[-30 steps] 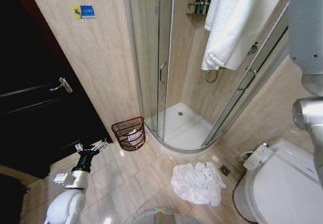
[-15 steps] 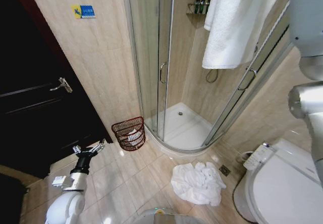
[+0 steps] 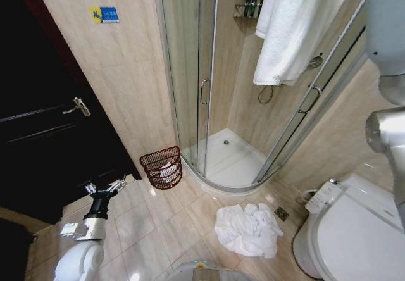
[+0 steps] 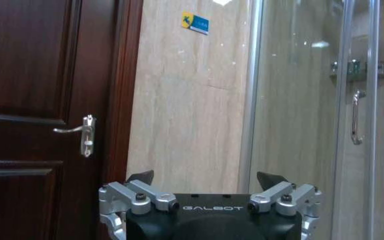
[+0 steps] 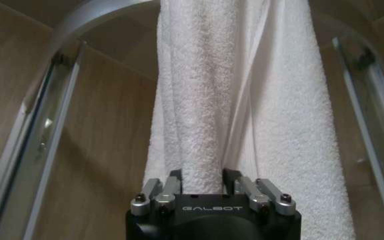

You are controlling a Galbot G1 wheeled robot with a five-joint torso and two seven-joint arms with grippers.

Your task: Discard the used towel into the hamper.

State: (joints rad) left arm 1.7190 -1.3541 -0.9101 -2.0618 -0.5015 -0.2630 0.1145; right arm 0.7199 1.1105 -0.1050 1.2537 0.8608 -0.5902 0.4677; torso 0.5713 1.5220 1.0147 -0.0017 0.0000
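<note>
So we've got the right gripper (image 5: 203,176) clamped on a fold of the white towel (image 5: 245,100) hanging up by the shower enclosure (image 3: 215,104). In the right wrist view the two fingers (image 5: 173,179) sit close together with a thick roll of terry cloth pinched between them, and the rest of the towel hangs on both sides of that fold. From the head view that same towel (image 3: 297,28) hangs up high against the shower's glass, draped over its top rail.

Our left gripper (image 3: 102,187) is down low over the floor tiles, off to the door side of the shower, near the dark wooden door (image 3: 38,135). Its fingers are spread wide with nothing between them; in the left wrist view we see both tips (image 4: 142,176) well apart, pointing at the beige wall between the door and the shower glass.

The hamper (image 3: 161,167) stands on the floor just beside the shower's curved base, against the tiled wall, with something white inside it. It's between the left gripper and the shower tray.

There's also a crumpled white towel on the floor (image 3: 249,229) in front of the shower tray, next to the toilet (image 3: 354,230). It is well apart from both grippers.
</note>
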